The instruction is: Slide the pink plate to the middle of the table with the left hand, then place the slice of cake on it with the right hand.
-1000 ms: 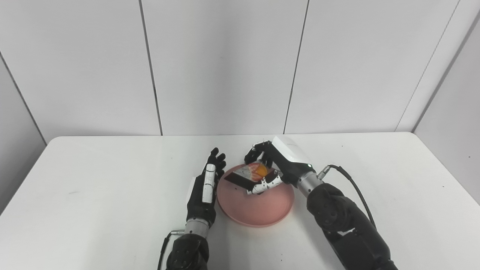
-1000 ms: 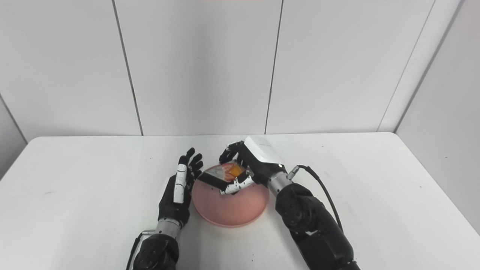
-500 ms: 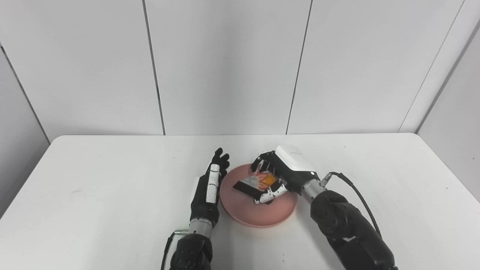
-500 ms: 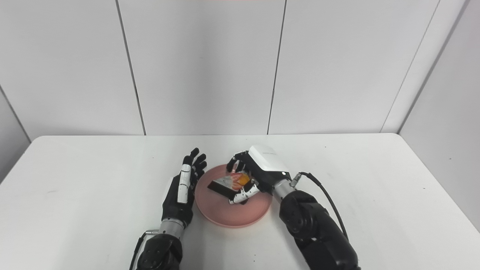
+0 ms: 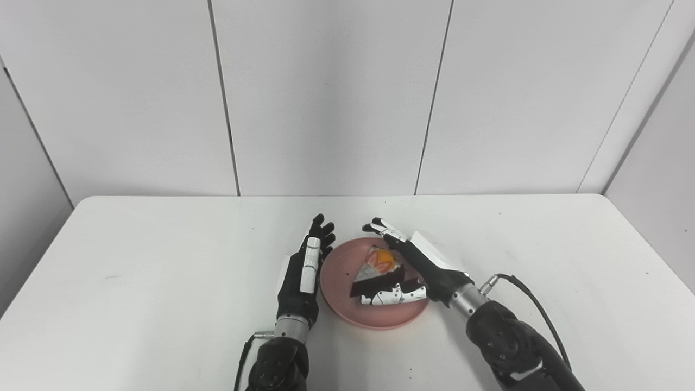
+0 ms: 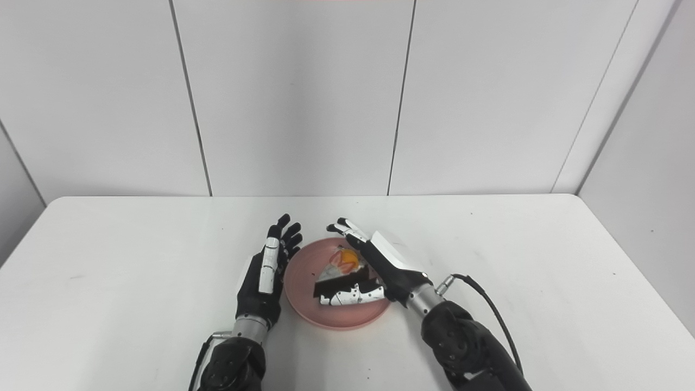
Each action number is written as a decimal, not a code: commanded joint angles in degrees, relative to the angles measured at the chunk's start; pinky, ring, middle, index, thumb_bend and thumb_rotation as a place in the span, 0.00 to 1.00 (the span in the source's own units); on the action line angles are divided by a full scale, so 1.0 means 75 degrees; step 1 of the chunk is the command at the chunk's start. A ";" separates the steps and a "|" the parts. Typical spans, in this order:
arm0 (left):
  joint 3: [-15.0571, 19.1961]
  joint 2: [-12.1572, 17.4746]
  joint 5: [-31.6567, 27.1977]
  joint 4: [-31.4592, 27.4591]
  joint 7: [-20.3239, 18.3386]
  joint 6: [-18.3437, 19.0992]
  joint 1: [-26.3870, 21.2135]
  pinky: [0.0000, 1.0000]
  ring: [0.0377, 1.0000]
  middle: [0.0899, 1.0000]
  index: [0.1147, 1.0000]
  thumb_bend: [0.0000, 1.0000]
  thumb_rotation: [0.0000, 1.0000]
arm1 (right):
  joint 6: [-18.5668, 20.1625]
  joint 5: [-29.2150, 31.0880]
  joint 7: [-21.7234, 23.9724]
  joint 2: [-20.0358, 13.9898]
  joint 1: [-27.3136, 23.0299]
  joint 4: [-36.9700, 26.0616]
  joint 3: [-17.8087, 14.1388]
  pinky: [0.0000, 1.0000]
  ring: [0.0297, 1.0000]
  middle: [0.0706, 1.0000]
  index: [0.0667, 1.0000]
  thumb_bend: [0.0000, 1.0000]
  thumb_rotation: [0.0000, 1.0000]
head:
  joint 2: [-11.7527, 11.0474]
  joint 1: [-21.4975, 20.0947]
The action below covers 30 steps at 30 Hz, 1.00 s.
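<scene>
Right hand (image 5: 418, 269) is spread open around the slice of cake (image 5: 378, 269) now: fingers stretched along its 2 o'clock side, thumb lying across the near edge at about 6 o'clock. It looks like it's let go. I can't tell for sure whether the thumb is touching the dark base or just sitting beside it, but nothing is gripped.

The cake sits flat on the pink plate (image 5: 339, 282), a bit to the far side of the plate's center, fruit topping at the 12 o'clock end, dark base toward the robot.

Left hand (image 5: 302, 274) is open too, fingers straight and pointing to 12, parked just off the plate's rim at 9 o'clock, holding nothing.

The plate is roughly mid-table (image 5: 163, 282), a bit toward the near edge.

So progress-wise I'd call both steps basically done: plate is in the middle, cake is on it. All that's left, I'd guess, is pulling the right hand clear without nudging the slice, plus backing the left away.
</scene>
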 commanded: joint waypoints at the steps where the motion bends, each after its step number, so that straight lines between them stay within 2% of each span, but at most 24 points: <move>1: 0.0061 0.0004 -0.0031 0.0251 0.0042 0.0147 0.0424 0.97 0.94 0.93 0.92 0.71 0.97 | -0.0873 0.0135 -0.0755 0.0169 -0.0121 0.0218 -0.0314 0.87 0.97 0.99 1.00 0.82 0.81 | 0.0008 -0.0005; 3: 0.0059 0.0007 -0.0057 0.0160 0.0002 0.0213 0.0470 0.97 0.94 0.93 0.92 0.71 0.98 | -0.1279 0.0122 -0.1401 0.0414 -0.0004 0.0482 -0.0563 0.88 0.95 0.99 1.00 0.84 0.87 | 0.0012 -0.0011; 4: 0.0063 0.0007 -0.0085 0.0123 -0.0022 0.0240 0.0490 0.98 0.95 0.93 0.92 0.71 0.97 | -0.1418 0.0186 -0.1601 0.0519 0.0038 0.0566 -0.0671 0.91 0.96 0.99 1.00 0.84 0.88 | 0.0012 -0.0011; 5: 0.0058 0.0019 -0.0064 0.0111 -0.0008 0.0234 0.0497 0.98 0.95 0.93 0.93 0.71 0.97 | -0.1541 0.0533 -0.1575 0.0638 0.0069 0.0640 -0.0815 0.93 0.96 0.99 1.00 0.84 0.88 | 0.0018 -0.0026; 7: 0.0053 0.0055 -0.0016 0.0153 0.0027 0.0153 0.0487 0.97 0.94 0.93 0.92 0.71 0.98 | -0.1731 0.1300 -0.1475 0.0879 0.0096 0.0801 -0.1107 0.97 0.99 1.00 1.00 0.75 0.85 | 0.0030 -0.0044; 9: 0.0053 0.0088 0.0003 0.0174 0.0025 0.0091 0.0488 0.97 0.94 0.93 0.92 0.70 0.99 | -0.1838 0.1944 -0.1419 0.1114 0.0100 0.0931 -0.1379 0.98 1.00 1.00 1.00 0.70 0.79 | 0.0044 -0.0052; 11: 0.0057 0.0097 0.0012 0.0119 0.0037 0.0086 0.0513 0.96 0.93 0.93 0.92 0.68 0.99 | -0.1822 0.2784 -0.1356 0.1415 0.0085 0.1051 -0.1758 0.99 1.00 1.00 1.00 0.75 0.77 | 0.0064 -0.0053; 13: 0.0089 0.0101 -0.0061 0.0111 -0.0013 0.0079 0.0513 0.97 0.93 0.93 0.92 0.68 0.98 | -0.1874 0.3281 -0.1314 0.1599 0.0040 0.1214 -0.2027 1.00 1.00 1.00 1.00 0.76 0.78 | 0.0070 -0.0056; 16: 0.0076 0.0120 0.0003 0.0186 0.0012 -0.0078 0.0499 0.97 0.93 0.93 0.92 0.67 0.99 | -0.2137 0.3121 -0.1594 0.1672 -0.0022 0.1394 -0.2215 1.00 1.00 0.99 1.00 0.73 0.85 | 0.0067 -0.0054; 18: 0.0090 0.0102 0.0002 0.0105 0.0051 -0.0019 0.0542 0.98 0.94 0.93 0.92 0.68 0.99 | -0.2220 0.3108 -0.1791 0.1772 -0.0062 0.1476 -0.2339 1.00 1.00 0.99 1.00 0.69 0.85 | 0.0078 -0.0017; 22: 0.0089 0.0131 -0.0005 0.0078 0.0027 0.0015 0.0559 1.00 0.95 0.94 0.93 0.69 0.98 | -0.1619 0.3000 -0.2039 0.1871 -0.0001 0.1328 -0.2408 1.00 1.00 0.99 1.00 0.69 0.87 | 0.0099 -0.0029; 25: 0.0112 0.0108 -0.0041 0.0054 0.0032 0.0007 0.0565 1.00 0.96 0.94 0.93 0.68 0.98 | -0.1183 0.3211 -0.1953 0.1913 0.0073 0.1145 -0.2433 1.00 1.00 1.00 1.00 0.69 0.90 | 0.0121 -0.0002; 30: 0.0148 0.0060 -0.0154 0.0025 -0.0014 -0.0057 0.0578 1.00 0.99 0.97 0.95 0.66 0.97 | -0.0447 0.3587 -0.1653 0.1911 0.0189 0.0878 -0.2384 1.00 1.00 1.00 1.00 0.71 0.87 | 0.0182 0.0079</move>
